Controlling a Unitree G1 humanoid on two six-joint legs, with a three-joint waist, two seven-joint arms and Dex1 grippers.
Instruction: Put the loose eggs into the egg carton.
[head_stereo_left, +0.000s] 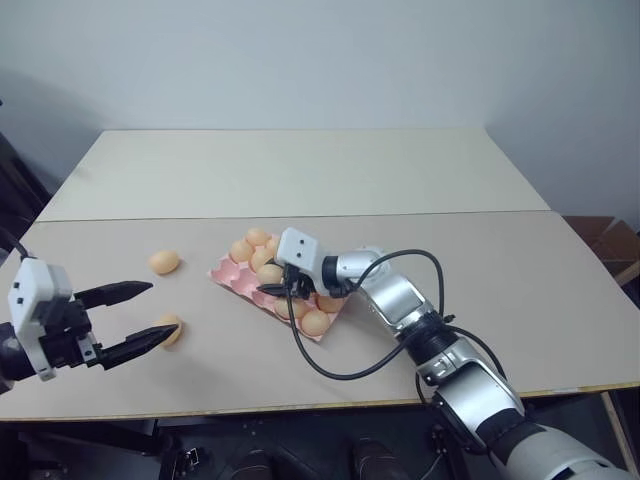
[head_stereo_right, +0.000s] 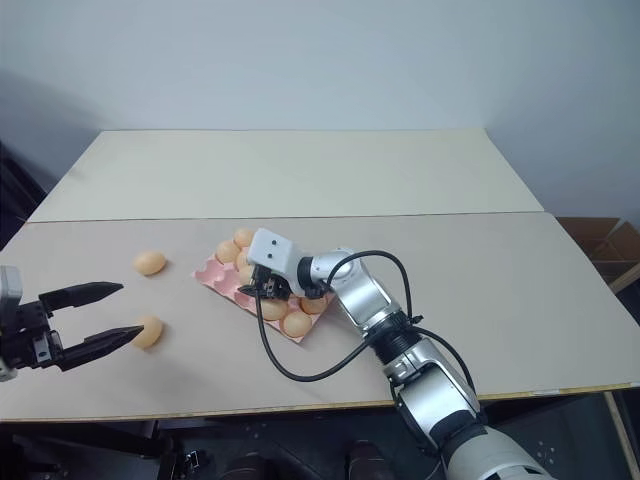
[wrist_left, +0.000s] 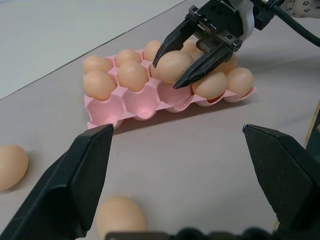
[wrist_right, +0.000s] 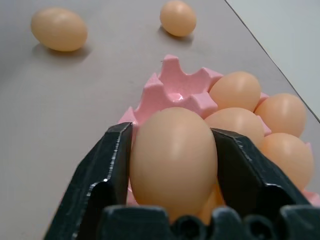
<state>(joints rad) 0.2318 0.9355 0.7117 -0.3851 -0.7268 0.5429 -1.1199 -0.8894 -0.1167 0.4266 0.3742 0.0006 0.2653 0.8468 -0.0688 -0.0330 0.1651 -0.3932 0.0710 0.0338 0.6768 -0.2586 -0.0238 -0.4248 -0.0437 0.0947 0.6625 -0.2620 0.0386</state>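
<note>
The pink egg carton (head_stereo_left: 224, 271) lies at the table's middle with several eggs in its cups; a few cups at its left end (wrist_left: 142, 102) are bare. My right gripper (head_stereo_left: 289, 292) hangs over the carton's near side, shut on one egg (wrist_right: 175, 160) that both fingers touch. Two loose eggs lie left of the carton: one (head_stereo_left: 164, 262) further back and one (head_stereo_left: 170, 329) nearer. My left gripper (head_stereo_left: 163, 307) is open and level, its lower fingertip just in front of the nearer egg, touching nothing.
A black cable (head_stereo_left: 330, 370) loops from the right wrist over the table in front of the carton. A seam (head_stereo_left: 400, 214) joins two tabletops behind the carton. A cardboard box (head_stereo_left: 610, 240) stands off the table's right side.
</note>
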